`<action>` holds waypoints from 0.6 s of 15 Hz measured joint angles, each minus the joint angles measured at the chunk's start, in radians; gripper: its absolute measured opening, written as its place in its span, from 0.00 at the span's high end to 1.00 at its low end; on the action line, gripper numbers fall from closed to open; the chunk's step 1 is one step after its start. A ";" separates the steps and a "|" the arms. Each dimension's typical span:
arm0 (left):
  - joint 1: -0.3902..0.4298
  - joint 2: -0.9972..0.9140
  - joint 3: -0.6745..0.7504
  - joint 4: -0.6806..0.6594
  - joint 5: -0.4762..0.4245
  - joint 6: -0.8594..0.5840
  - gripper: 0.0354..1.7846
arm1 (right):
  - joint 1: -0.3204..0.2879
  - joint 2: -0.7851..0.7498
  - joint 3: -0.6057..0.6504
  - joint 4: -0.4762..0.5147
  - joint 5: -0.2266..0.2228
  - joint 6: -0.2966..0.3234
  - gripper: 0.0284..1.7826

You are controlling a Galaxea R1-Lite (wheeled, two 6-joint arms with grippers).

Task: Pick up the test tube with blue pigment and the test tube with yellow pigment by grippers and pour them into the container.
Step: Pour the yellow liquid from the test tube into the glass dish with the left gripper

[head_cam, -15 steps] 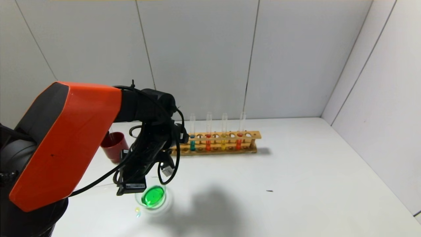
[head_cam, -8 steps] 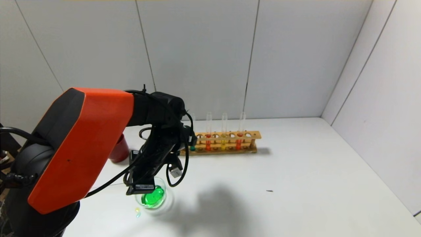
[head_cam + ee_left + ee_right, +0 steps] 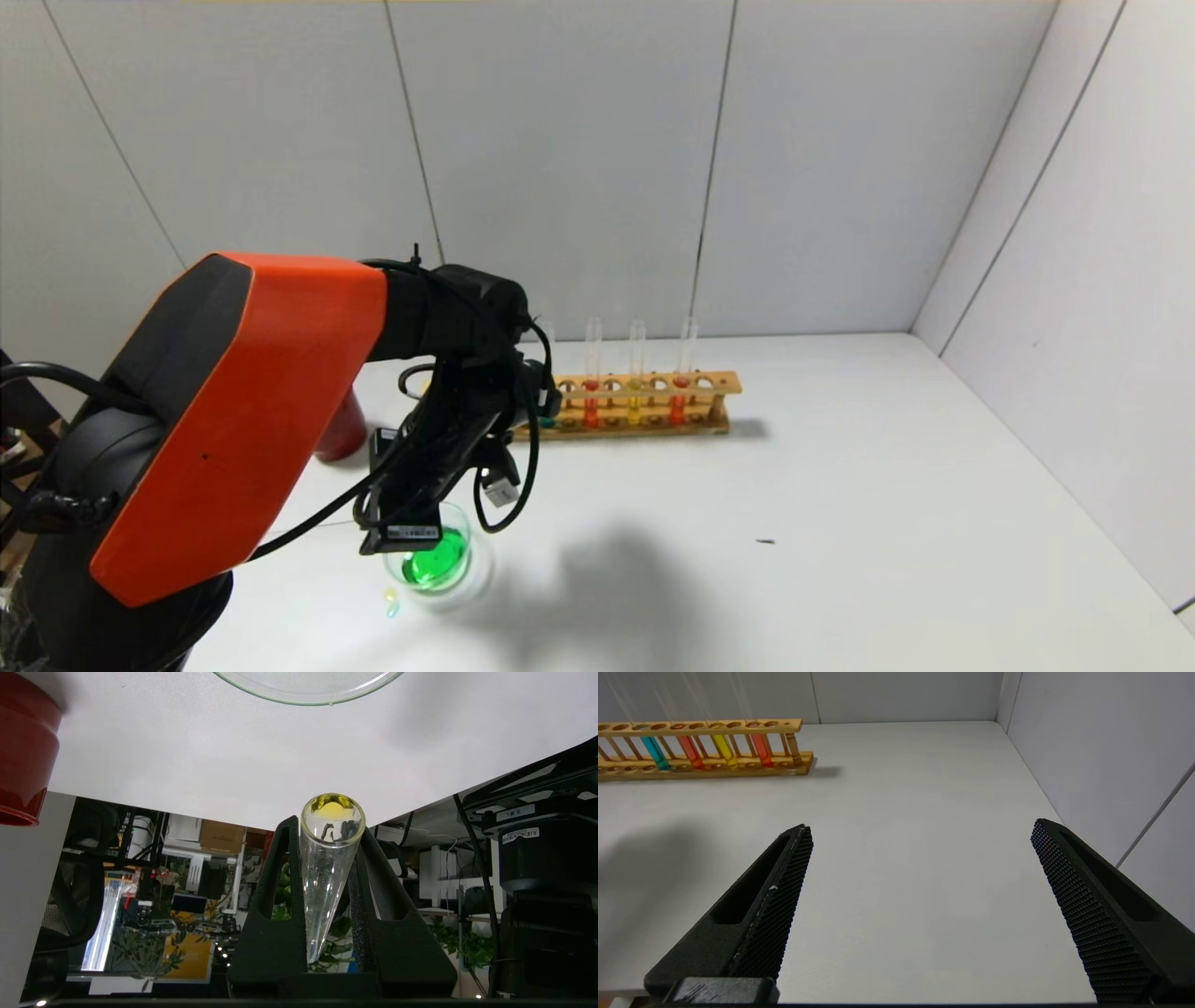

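My left gripper point(image 3: 418, 509) hangs just over the near-left edge of the container point(image 3: 437, 562), a clear glass dish holding bright green liquid. In the left wrist view the left gripper point(image 3: 329, 826) is shut on the test tube with yellow pigment point(image 3: 327, 882). The tube is almost empty, with only a yellow trace at its open mouth. The dish rim point(image 3: 308, 695) lies beyond the tube. The test tube with blue pigment stands in the rack. My right gripper point(image 3: 920, 828) is open and empty above bare table on the right.
A wooden rack point(image 3: 644, 403) at the back holds a teal tube point(image 3: 655, 752), two orange-red tubes and a yellow one point(image 3: 724, 749). A dark red cup point(image 3: 341, 431) stands left of the rack, half hidden by my arm. Small coloured drops point(image 3: 391, 599) lie beside the dish.
My left arm has shifted right and towards the rack. It now covers the teal tube, more of the red cup and part of the dish. Little has moved in the last half second.
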 joint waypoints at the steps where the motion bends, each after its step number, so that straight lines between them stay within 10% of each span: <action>1: 0.000 0.000 0.000 0.000 0.000 0.000 0.84 | 0.000 0.000 0.000 0.000 -0.001 0.000 0.04; 9: 0.003 0.039 -0.036 -0.009 0.056 -0.085 0.84 | 0.000 0.000 0.000 0.000 0.000 0.000 0.04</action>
